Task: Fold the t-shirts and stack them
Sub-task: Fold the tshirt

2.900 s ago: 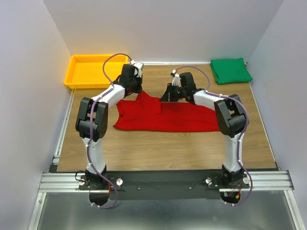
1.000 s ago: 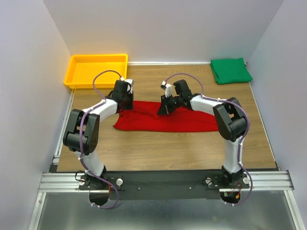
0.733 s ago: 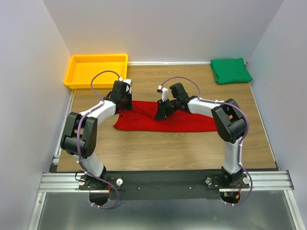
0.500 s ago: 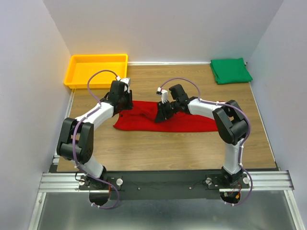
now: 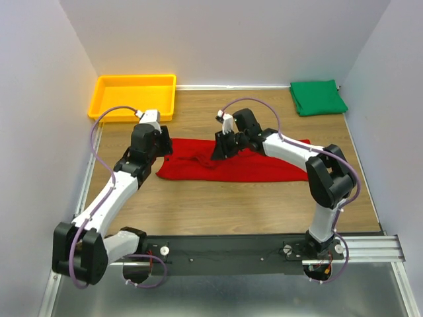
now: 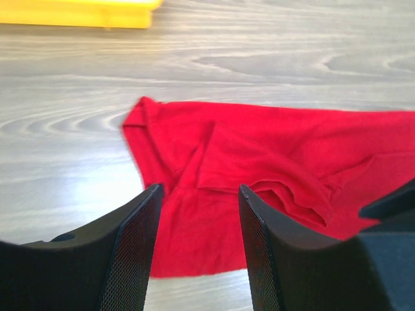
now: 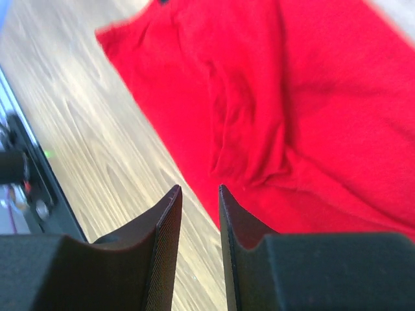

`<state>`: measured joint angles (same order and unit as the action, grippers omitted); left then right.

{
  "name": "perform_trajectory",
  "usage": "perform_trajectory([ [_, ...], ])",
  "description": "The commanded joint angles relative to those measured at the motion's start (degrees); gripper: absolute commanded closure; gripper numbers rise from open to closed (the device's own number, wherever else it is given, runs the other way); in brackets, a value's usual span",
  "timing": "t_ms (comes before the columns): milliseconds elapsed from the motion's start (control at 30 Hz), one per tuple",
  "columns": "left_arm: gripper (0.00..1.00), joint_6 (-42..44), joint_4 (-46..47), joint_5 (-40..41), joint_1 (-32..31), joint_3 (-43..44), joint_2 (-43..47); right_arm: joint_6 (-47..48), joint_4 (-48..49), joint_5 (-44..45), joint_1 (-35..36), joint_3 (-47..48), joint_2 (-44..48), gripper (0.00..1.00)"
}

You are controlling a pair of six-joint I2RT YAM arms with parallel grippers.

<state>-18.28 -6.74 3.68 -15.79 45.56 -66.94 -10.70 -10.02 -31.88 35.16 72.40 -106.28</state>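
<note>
The red t-shirt lies on the table as a long band, folded lengthwise and rumpled at its left end. It also shows in the left wrist view and the right wrist view. The green t-shirt rests folded at the back right corner. My left gripper hovers by the red shirt's left end, open, with nothing between its fingers. My right gripper hangs over the shirt's middle-left, above the middle of its width, its jaws a narrow gap apart and empty.
A yellow tray stands at the back left, its edge showing in the left wrist view. Bare wooden tabletop lies in front of the red shirt. Grey walls close in both sides.
Both grippers have opened and let go of the red shirt. The left arm has drawn back toward the left and near side. The right gripper shifted slightly over the cloth.
</note>
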Motion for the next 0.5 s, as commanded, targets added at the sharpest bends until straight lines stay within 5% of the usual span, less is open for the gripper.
perform_trajectory([
  [0, 0.42, -0.9, -0.1, 8.2, 0.4, -3.0, 6.1, -6.2, 1.5, 4.2, 0.0, 4.5, -1.6, 0.65],
  [233, 0.42, -0.7, 1.2, 13.0, 0.4, -8.9, 17.4, -14.3, 11.6, 2.3, 0.3, 5.1, -8.9, 0.73],
  [467, 0.42, -1.1, 3.2, 10.9, 0.5, -8.3, 15.4, -17.5, 17.9, 2.7, 2.7, 2.0, -13.7, 0.78],
])
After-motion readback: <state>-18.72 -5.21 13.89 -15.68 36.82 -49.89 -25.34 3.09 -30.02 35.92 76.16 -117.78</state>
